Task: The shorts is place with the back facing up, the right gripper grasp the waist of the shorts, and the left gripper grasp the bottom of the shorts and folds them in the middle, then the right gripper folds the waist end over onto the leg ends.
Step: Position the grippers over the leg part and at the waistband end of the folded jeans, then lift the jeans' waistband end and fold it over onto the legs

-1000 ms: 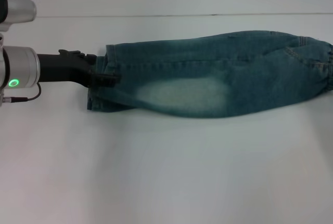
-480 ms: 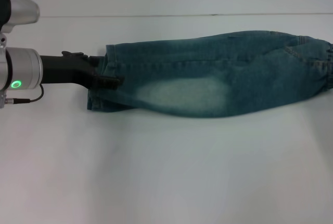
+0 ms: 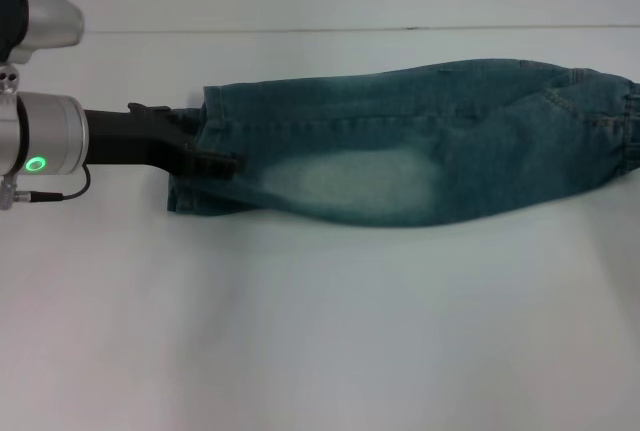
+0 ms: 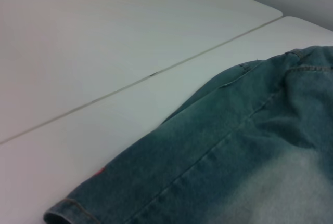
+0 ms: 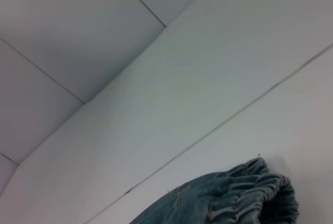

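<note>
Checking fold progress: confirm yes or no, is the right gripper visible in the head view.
No: only the left gripper shows, at the leg ends of the shorts.

We see white table [image 3: 320, 331] filling most of head view, surface plain, smooth, matte. Thin dark seam line [image 3: 300, 29] runs straight across table far side, side to side. Same seam [image 4: 130, 83] shows in left wrist view as diagonal line between two white panels, small dark speck on it. In right wrist view we note table top [image 5: 291, 120] with thin seam [image 5: 223, 125], and pale wall [image 5: 78, 42] behind, split by thin dark panel joints. Wall meets table along soft edge.
</note>
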